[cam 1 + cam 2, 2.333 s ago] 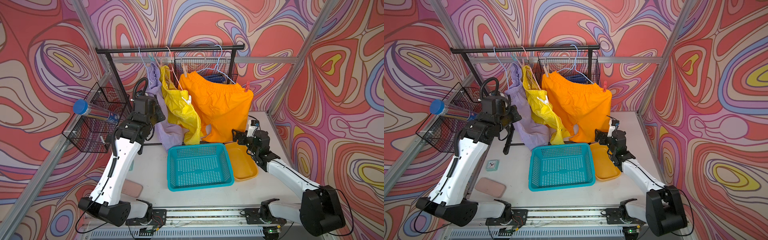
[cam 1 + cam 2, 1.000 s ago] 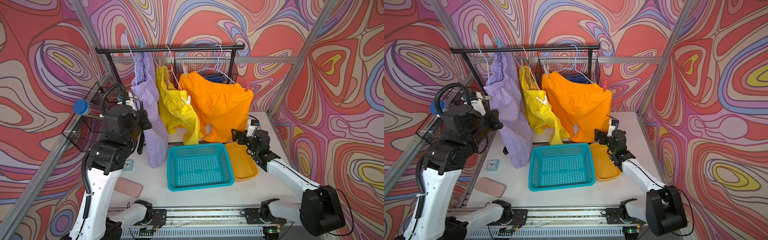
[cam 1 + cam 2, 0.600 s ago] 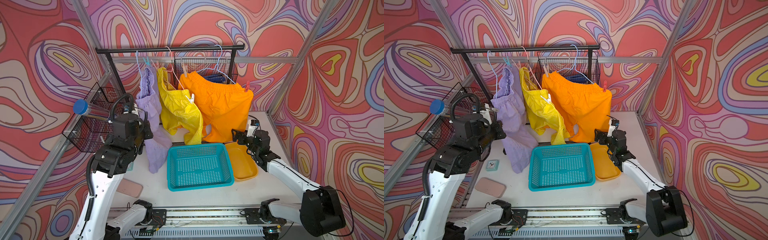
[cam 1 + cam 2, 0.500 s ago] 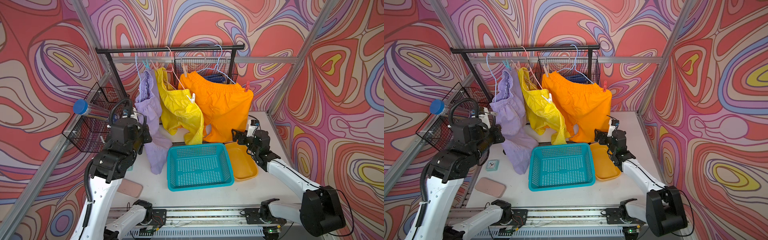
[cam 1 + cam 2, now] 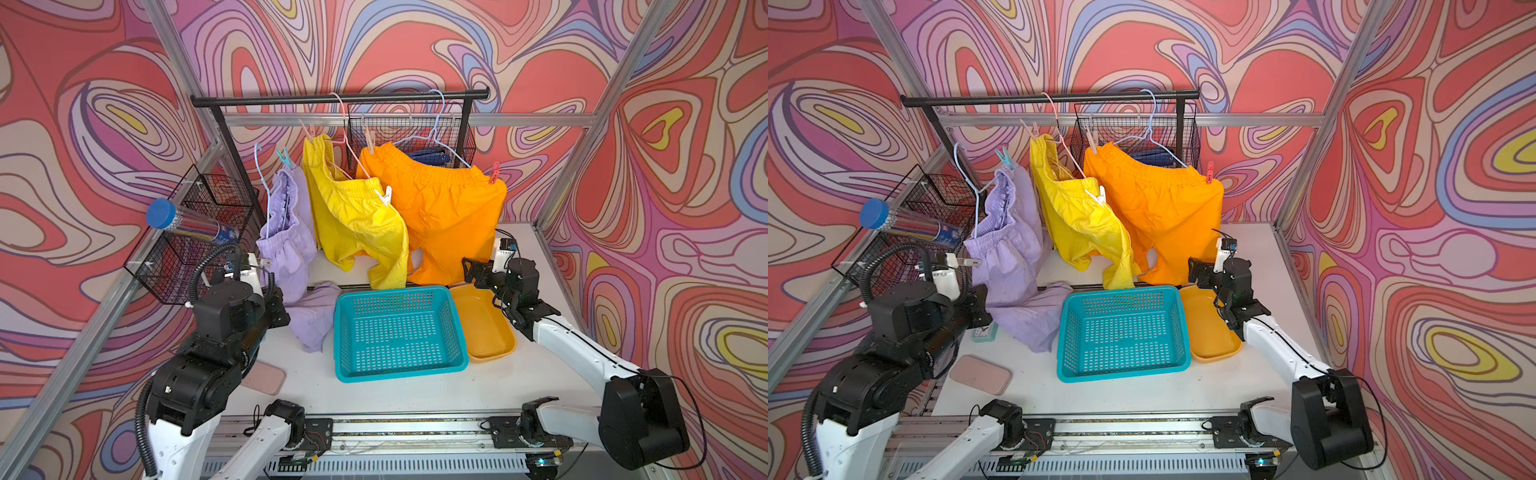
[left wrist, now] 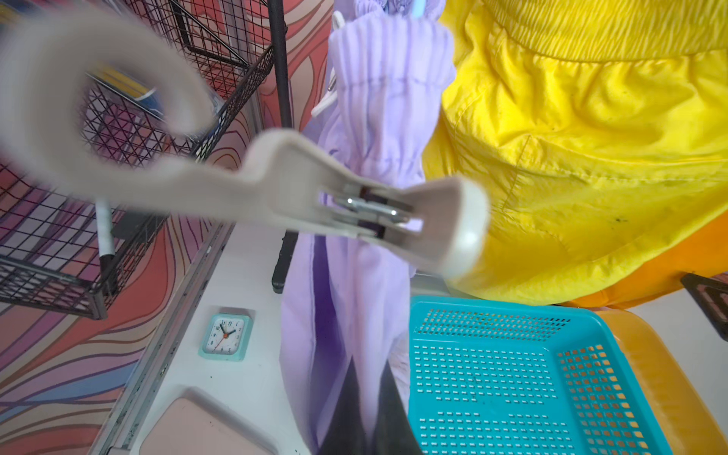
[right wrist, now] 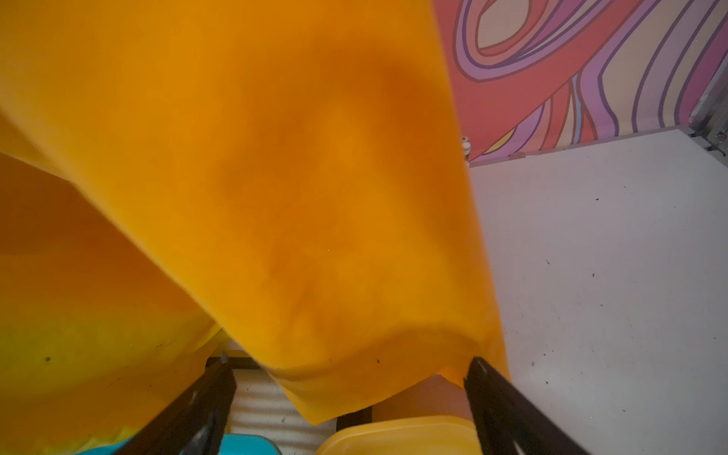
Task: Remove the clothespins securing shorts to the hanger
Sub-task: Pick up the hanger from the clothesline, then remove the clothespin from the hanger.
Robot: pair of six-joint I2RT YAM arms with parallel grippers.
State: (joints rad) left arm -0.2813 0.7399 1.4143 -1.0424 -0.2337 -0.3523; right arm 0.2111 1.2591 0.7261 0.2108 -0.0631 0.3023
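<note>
My left gripper (image 6: 368,417) is shut on the lilac shorts (image 5: 286,253), well above the table's left. Their pale blue hanger (image 5: 261,166) hangs below the rail, with a pale blue clothespin (image 5: 284,157) on the waistband. A beige-grey clothespin (image 6: 354,212) juts across the left wrist view, close to the lens. Yellow shorts (image 5: 353,216) carry a pink clothespin (image 5: 307,129) and a white clothespin (image 5: 386,195). Orange shorts (image 5: 449,216) carry a beige clothespin (image 5: 369,141) and a red clothespin (image 5: 494,172). My right gripper (image 7: 354,398) stands open at the orange hem.
A teal basket (image 5: 399,374) and a yellow tray (image 5: 486,353) sit mid-table. Black wire baskets (image 5: 166,270) holding a blue-capped tube (image 5: 187,222) hang at the left. Another wire basket (image 5: 461,137) hangs behind the black rail (image 5: 291,100). A small clock (image 6: 226,333) and a pink pad (image 5: 266,378) lie front left.
My left arm has drawn back with the lilac shorts. Their hanger has come off the rail, and the shorts' legs now pool on the table. The right arm has not moved.
</note>
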